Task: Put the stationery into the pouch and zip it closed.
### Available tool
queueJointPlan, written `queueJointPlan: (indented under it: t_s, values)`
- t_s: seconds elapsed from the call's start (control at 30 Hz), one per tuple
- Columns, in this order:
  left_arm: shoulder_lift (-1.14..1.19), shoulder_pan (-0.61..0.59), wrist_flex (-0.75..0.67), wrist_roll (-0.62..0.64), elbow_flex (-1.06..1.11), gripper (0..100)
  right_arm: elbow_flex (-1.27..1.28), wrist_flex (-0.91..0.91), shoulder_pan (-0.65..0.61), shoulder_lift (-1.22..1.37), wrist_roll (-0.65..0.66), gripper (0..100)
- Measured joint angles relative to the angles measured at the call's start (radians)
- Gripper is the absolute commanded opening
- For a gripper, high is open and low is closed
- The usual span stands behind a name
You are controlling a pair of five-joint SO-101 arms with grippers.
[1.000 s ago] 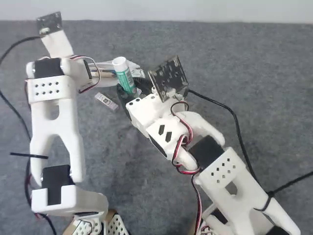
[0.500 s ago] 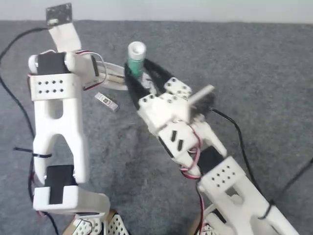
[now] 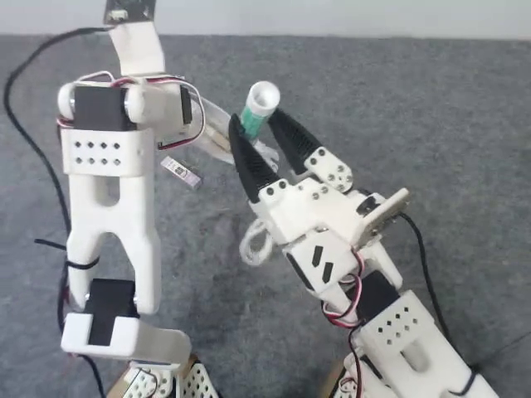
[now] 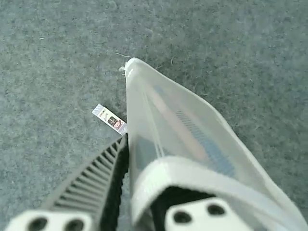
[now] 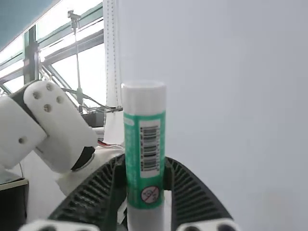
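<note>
Within right claw [image 5: 144, 166], barcoded green glue stick [image 5: 143, 134]

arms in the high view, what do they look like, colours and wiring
Both are white plastic with black servo blocks and thin red, white and black wires. The left arm and right arm each have a grid of small round holes; the right also has slanted slots. The right pincer has black, ribbed, tapered fingers.
</note>
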Motion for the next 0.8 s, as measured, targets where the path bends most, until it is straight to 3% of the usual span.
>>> queueJointPlan:
  t_s: [0.2,0.47,0.8]
  values:
    - [0.086,-0.003,0.0,0.0,-0.006,1,0.002,-0.02,-0.044,0.074,0.0,0.6]
    - [0.107,-0.006,0.0,-0.002,-0.006,1,0.002,-0.222,-0.048,0.351,0.002,0.6]
    - [0.123,-0.057,0.0,-0.002,0.008,1,-0.003,-0.333,-0.054,0.516,0.198,0.6]
